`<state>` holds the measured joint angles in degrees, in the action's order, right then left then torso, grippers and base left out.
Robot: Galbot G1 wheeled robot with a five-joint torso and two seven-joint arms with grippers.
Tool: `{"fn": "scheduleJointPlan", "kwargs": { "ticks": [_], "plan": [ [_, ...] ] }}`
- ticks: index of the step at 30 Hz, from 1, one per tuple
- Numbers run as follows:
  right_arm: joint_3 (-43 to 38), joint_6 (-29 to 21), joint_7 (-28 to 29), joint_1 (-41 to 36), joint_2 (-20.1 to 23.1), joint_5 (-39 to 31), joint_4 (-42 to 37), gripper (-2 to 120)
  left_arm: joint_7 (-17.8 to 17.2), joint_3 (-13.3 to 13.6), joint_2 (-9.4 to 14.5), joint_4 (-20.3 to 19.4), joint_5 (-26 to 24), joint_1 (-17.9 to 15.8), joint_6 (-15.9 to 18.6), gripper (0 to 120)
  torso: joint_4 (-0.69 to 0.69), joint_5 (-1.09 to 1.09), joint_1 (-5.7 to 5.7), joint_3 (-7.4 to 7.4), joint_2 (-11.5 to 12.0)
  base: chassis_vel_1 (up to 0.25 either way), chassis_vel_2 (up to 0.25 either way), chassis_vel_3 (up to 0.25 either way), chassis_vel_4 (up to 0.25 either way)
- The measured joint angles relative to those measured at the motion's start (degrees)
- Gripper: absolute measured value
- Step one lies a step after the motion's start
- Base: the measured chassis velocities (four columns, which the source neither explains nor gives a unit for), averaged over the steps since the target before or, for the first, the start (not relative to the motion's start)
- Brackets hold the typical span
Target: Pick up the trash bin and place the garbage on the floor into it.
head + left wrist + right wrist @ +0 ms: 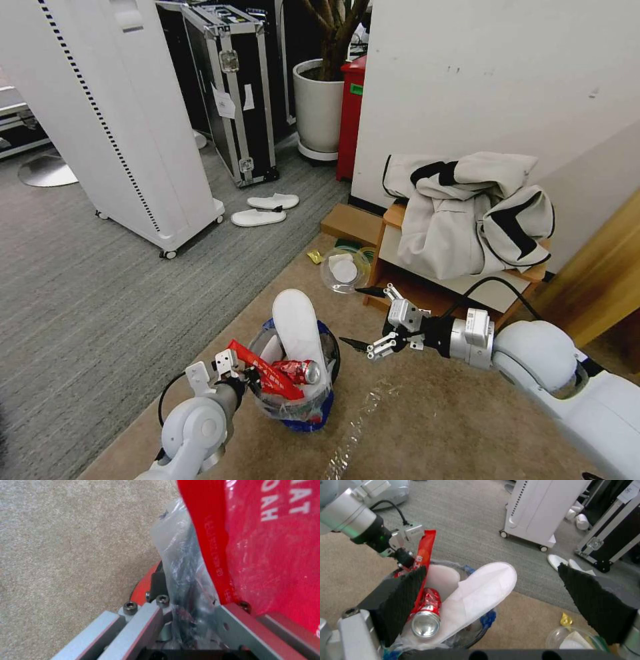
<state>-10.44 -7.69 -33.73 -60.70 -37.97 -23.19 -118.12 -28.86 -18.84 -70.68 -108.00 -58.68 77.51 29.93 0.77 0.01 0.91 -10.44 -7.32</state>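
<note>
item, for you: trash bin [303, 400] sitting on the beige floor [427, 427], your left gripper [235, 375] pinching its near rim and bag liner. inside, a white slipper [298, 327] standing upright, a red wrapper [263, 370], a crushed can [299, 371]. your right gripper [377, 320] hovering just beside the bin, jaws spread wide, carrying nothing.

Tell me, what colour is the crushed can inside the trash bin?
The can is red with a silver end, best seen in the right wrist view.
</note>
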Motion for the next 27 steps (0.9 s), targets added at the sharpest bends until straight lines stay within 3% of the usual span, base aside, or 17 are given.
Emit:
{"fn": "scheduleJointPlan", "kwargs": {
  "ticks": [6, 9, 27],
  "plan": [
    [0.1, 0.1, -0.1, 0.0, -0.3, 0.2, 0.4, 100, 0.4, 0.0, 0.0, 0.1, 0.0, -0.1, -0.1, 11, 0.02, -0.03, 0.0, 0.0, 0.0, 0.0, 0.0, 0.0, 0.0],
    [0.4, 0.2, -0.1, 0.3, -0.6, 0.5, 0.9, 100, 0.4, 0.1, 0.0, -0.4, -0.1, 0.0, -0.1, 27, 0.01, -0.03, 0.0, -0.01, 0.0, 0.0, 0.0, 0.0, 0.0],
    [1.0, 1.3, -0.9, 0.0, -0.6, 1.8, 2.9, 100, 2.7, 0.1, 0.3, -2.6, 1.0, 1.2, -0.6, 88, 0.01, -0.01, 0.01, -0.01, 0.0, 0.0, 0.0, 0.0, 0.0]
  ]
}}
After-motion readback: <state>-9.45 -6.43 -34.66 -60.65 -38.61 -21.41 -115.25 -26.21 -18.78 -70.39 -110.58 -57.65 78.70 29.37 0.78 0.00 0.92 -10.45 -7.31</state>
